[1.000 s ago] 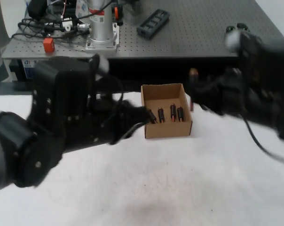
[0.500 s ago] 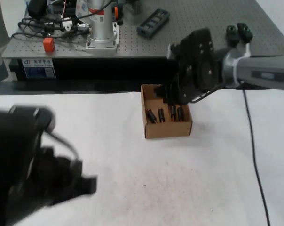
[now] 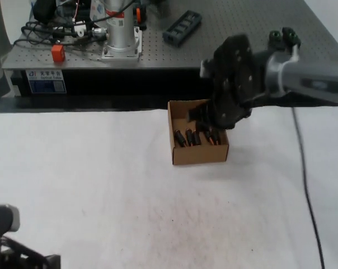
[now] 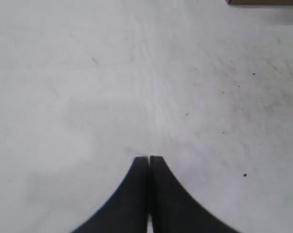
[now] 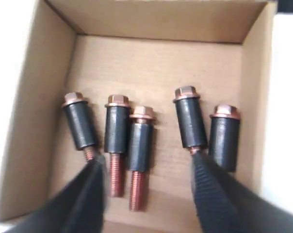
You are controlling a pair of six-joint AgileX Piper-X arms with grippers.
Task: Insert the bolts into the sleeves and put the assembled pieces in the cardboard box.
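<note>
White cloth (image 3: 130,185), cardboard box (image 3: 200,154) (five sleeved bolts (image 5: 139,141))

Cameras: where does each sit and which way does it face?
High view: behind the arms, facing forward and down; right arm over the cardboard box.
Left wrist view: faces down at white cloth; own jaws shut.
Right wrist view: faces down into the box; own jaws open.
High and right wrist views share box and assembled pieces.

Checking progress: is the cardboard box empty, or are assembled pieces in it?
Not empty: five sleeved bolts lie flat on the floor of the cardboard box, beneath the open right gripper.
</note>
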